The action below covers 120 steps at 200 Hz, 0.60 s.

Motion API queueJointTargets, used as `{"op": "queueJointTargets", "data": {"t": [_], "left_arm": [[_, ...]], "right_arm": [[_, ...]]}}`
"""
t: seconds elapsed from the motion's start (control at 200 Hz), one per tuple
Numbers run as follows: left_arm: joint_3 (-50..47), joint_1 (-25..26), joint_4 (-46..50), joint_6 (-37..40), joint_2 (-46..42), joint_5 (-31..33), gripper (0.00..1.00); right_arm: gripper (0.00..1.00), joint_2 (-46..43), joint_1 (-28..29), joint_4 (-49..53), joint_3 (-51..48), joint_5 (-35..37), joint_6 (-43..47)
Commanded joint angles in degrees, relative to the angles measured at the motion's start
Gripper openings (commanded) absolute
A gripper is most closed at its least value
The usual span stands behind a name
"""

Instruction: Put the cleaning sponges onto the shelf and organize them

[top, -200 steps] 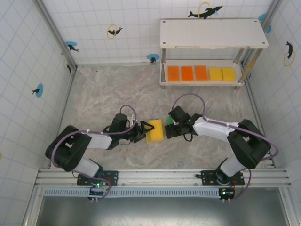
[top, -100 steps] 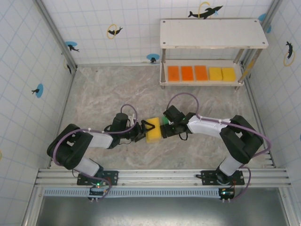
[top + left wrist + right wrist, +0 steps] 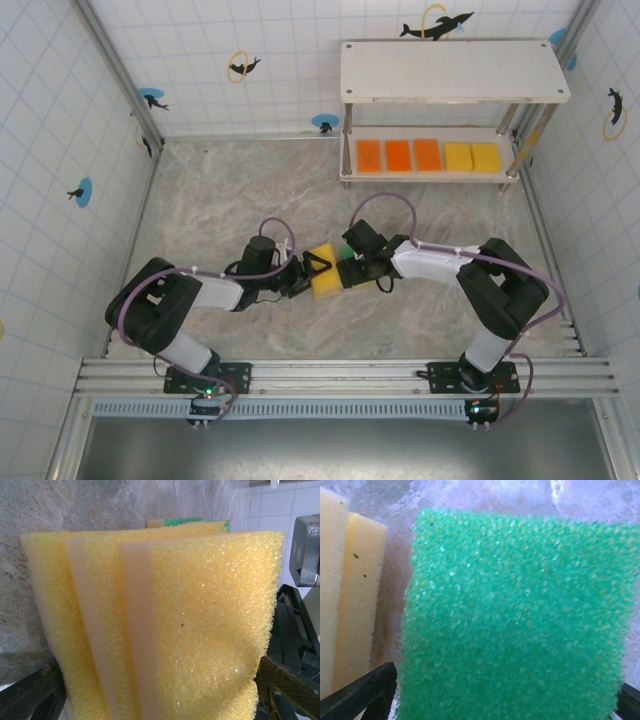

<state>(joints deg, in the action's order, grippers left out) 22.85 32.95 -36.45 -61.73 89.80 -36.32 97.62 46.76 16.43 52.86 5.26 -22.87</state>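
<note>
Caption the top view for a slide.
Left gripper and right gripper meet at yellow sponges; five sponges line the shelf's lower tier.

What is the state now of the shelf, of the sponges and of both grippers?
shelf: upright, top board bare.
orange sponges: three flat in a row on its lower board.
shelf yellow sponges: two flat beside them.
yellow stack: three overlapping, off the shelf.
green sponge: beside that stack.
left gripper: jaws astride the yellow stack, grip unclear.
right gripper: jaws wide astride the green sponge, grip unclear.
</note>
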Motion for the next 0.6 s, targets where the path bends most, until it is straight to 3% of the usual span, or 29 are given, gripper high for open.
{"op": "queueJointTargets", "data": {"t": [0.0, 0.596], "left_arm": [[0.06, 0.33, 7.24, 1.61, 2.95, 2.73, 0.98], [4.41, 0.27, 9.33, 4.51, 6.5, 2.13, 0.98]], "right_arm": [[0.93, 1.86, -1.12, -1.04, 1.63, 1.17, 1.4], [0.93, 2.72, -9.12, -0.1, 2.53, 0.64, 9.14]]}}
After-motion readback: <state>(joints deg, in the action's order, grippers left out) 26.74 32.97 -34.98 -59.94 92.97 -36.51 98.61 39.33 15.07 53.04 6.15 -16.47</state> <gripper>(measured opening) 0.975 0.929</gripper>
